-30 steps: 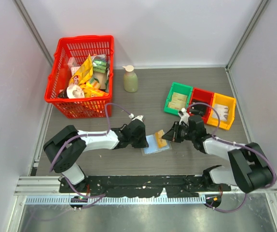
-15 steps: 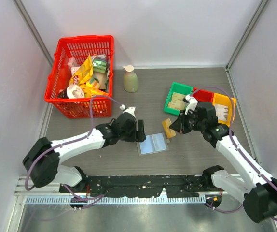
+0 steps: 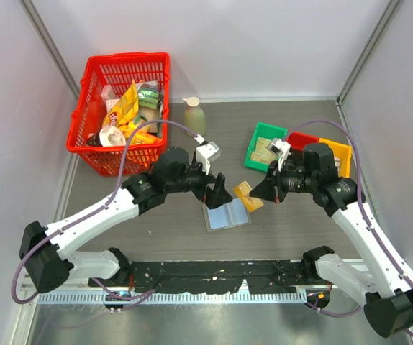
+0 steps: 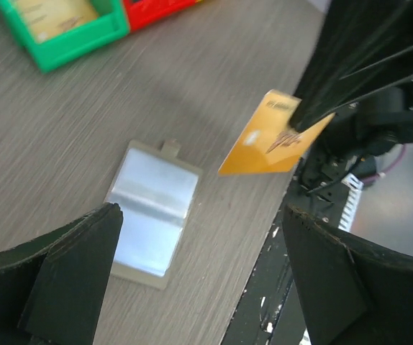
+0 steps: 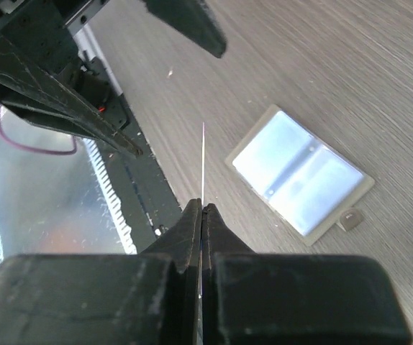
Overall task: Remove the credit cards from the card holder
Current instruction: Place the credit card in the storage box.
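In the lower centre of the top view, the card holder (image 3: pixel 227 214) lies open and flat on the table (image 3: pixel 228 122), pale blue panels up. Small tab at one edge, seen in the left wrist view.

Credit card (image 3: pixel 247 196): yellow-orange, off the table, just right of the holder's upper right corner and apart from it. Right tool (image 3: pixel 258 194) pinches it by one edge, fingers pressed together on it. Right wrist view shows the card edge-on as a thin line (image 5: pixel 203 158) rising from the closed tips, holder to the right of it.

Left tool (image 3: pixel 217 195): fingers spread wide, nothing between them, hanging over the holder's upper left edge. In its own view both fingers (image 4: pixel 70 280) frame the holder and the tilted card.

Upper right: green bin (image 3: pixel 264 147), red bin (image 3: pixel 301 141) and yellow bin (image 3: pixel 338 154) in a row. Upper left: red basket (image 3: pixel 91 93) of packets; bottle (image 3: pixel 194 117) beside it.
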Action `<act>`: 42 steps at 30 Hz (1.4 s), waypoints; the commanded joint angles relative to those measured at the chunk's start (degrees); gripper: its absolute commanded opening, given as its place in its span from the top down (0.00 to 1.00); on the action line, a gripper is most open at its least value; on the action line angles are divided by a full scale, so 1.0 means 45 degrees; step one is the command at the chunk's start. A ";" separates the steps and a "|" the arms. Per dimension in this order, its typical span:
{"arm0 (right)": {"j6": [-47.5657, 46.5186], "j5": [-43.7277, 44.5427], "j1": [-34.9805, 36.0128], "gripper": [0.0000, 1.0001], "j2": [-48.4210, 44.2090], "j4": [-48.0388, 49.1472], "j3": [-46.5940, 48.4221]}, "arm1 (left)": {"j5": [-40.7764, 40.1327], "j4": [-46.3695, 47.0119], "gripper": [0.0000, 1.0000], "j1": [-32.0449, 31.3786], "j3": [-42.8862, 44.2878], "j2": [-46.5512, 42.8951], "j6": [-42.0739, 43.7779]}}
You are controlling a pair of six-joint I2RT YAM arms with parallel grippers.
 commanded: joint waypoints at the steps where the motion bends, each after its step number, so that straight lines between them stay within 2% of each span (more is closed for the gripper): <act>1: -0.1240 -0.1783 -0.0020 0.99 -0.0131 -0.0840 0.0840 | 0.3253 0.0471 0.05 -0.0011 0.1200 0.0507 0.1457; 5: -0.1611 -0.2311 -0.0001 0.99 -0.0151 -0.0938 0.0821 | 0.4625 0.0510 0.11 -0.0011 0.1982 0.1522 0.1244; 10: -0.1865 -0.2293 -0.0001 0.99 -0.0171 -0.1153 0.0820 | 0.5777 0.0762 0.30 -0.0031 0.2432 0.2500 0.0854; 12: -0.1924 -0.2332 -0.0001 0.99 -0.0190 -0.1133 0.0782 | 0.6090 0.1017 0.45 -0.0011 0.2432 0.2676 0.0639; 14: -0.1846 -0.2254 -0.0001 0.99 -0.0210 -0.0920 0.0685 | 0.6131 0.0999 0.74 -0.0011 0.2452 0.2736 0.0677; 16: -0.1613 -0.2138 -0.0001 0.91 -0.0288 -0.0686 0.0567 | 0.5878 0.0998 0.99 0.0008 0.2355 0.2677 0.0755; 18: -0.1242 -0.1631 -0.0001 0.77 -0.0560 -0.0353 0.0430 | 0.5547 0.1018 1.00 0.0047 0.2296 0.2580 0.0794; 19: -0.0970 -0.0971 -0.0001 0.67 -0.0677 -0.0101 0.0353 | 0.5197 0.0999 1.00 0.0067 0.2277 0.2560 0.0755; 21: -0.0482 0.0495 0.0019 0.54 -0.1087 0.0328 0.0138 | 0.4087 0.0960 1.00 0.0183 0.2296 0.2618 0.0503; 26: 0.1490 0.5198 -0.0001 0.36 -0.2121 0.0956 -0.0253 | 0.0902 0.0571 1.00 0.0730 0.3094 0.3670 -0.0922; 30: 0.2740 0.7194 0.0019 0.18 -0.3467 0.2088 -0.1248 | -0.1034 0.0159 0.99 0.0828 0.4440 0.5172 -0.1295; 36: 0.3952 0.9247 0.0000 0.16 -0.5167 0.2304 -0.2186 | -0.1331 -0.0465 0.99 0.1004 0.7758 0.8394 -0.2096; 42: 0.4755 0.9602 0.0019 0.16 -0.6479 0.2636 -0.3026 | -0.1077 -0.0973 0.97 0.1024 1.1119 1.1344 -0.2779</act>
